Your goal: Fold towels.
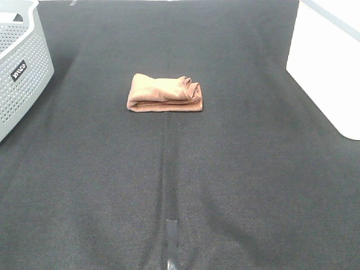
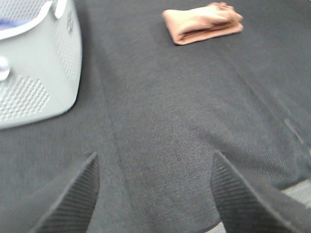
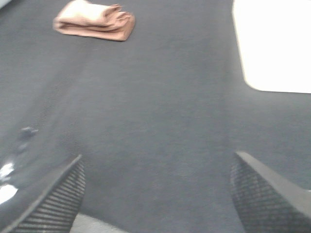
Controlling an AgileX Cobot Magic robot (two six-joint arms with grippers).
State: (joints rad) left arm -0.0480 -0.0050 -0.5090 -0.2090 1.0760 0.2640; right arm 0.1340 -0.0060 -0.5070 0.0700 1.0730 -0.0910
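The brown towel (image 1: 165, 93) lies folded into a small thick bundle on the black cloth, a little behind the middle of the table. It also shows in the left wrist view (image 2: 203, 22) and the right wrist view (image 3: 95, 20). No arm shows in the exterior high view. My left gripper (image 2: 155, 194) is open and empty over bare cloth, well apart from the towel. My right gripper (image 3: 158, 194) is open and empty too, also well apart from it.
A grey perforated basket (image 1: 19, 62) stands at the back left, also in the left wrist view (image 2: 36, 63). A white box (image 1: 332, 62) stands at the back right, also in the right wrist view (image 3: 274, 43). A strip of tape (image 1: 171, 242) marks the front centre.
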